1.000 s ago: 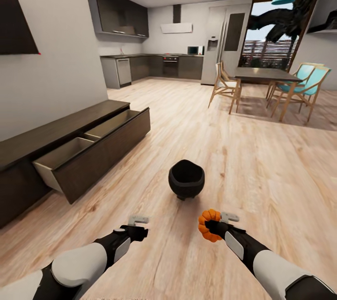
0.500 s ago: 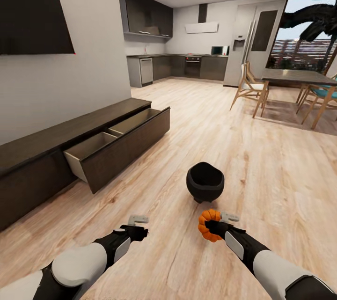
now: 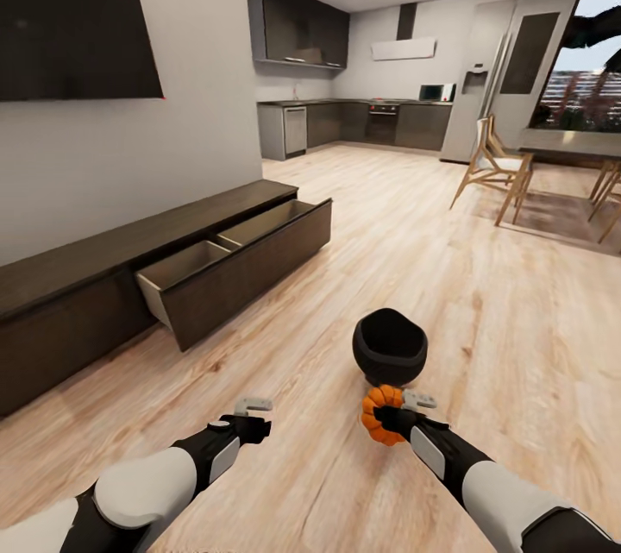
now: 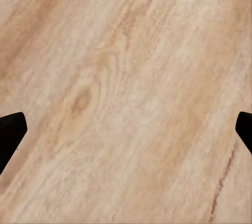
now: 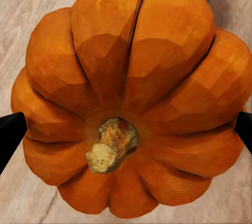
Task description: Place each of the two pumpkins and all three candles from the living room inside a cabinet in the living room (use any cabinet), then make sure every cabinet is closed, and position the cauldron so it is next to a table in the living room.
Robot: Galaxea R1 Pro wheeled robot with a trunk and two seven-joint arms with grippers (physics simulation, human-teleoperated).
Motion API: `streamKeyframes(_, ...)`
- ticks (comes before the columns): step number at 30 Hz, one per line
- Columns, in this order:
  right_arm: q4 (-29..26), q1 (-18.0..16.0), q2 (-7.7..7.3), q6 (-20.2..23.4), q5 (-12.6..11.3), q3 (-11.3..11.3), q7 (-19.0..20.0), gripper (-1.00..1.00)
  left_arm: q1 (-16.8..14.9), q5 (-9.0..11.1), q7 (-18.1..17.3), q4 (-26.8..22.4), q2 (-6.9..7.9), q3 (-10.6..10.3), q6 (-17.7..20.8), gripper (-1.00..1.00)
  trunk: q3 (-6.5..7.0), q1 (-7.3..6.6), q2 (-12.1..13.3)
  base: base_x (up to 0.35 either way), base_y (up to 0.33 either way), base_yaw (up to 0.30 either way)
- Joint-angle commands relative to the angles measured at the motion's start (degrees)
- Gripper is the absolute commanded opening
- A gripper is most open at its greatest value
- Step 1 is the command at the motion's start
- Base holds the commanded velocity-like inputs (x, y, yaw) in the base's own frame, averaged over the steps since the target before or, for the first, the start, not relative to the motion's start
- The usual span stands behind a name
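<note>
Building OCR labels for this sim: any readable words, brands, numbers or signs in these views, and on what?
None readable.
TV: blank black screen.
Microwave and oven: too small to tell.
Pumpkin, cauldron, cabinet: unmarked.

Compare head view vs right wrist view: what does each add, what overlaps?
Head view alone: the cabinet with its drawer pulled open, the left gripper open and holding nothing, the TV, the kitchen behind. Right wrist alone: the pumpkin's stem close up, facing the camera. Both: the pumpkin clamped in the right gripper, the cauldron just beyond it, the plank floor.
</note>
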Motion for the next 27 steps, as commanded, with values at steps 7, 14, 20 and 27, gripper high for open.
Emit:
streamKeyframes(7,-0.13,0.00,0.38,0.35,2.02,0.25,-0.31,-1.00,-0.06,0.48,0.17,-0.12,-0.01,-0.48,0.11,1.00,-0.20,-0.01,-0.02,0.008,-0.015,0.291)
streamKeyframes(14,-0.13,0.00,0.40,0.37,2.12,0.24,-0.31,-1.00,-0.06,0.48,0.17,-0.15,-0.04,-0.48,0.11,1.00,-0.36,-0.01,-0.02,0.000,0.000,0.292)
streamKeyframes(20,-0.13,0.00,0.40,0.37,2.15,0.24,-0.30,-1.00,-0.06,0.48,0.17,-0.15,-0.05,-0.48,0.11,1.00,-0.49,-0.01,-0.02,0.000,0.000,0.292)
streamKeyframes(27,-0.13,0.00,0.32,0.72,2.15,0.23,-0.26,-1.00,-0.06,0.48,0.17,-0.07,-0.06,-0.49,0.11,1.00,-0.58,-0.01,-0.02,0.027,-0.147,0.200)
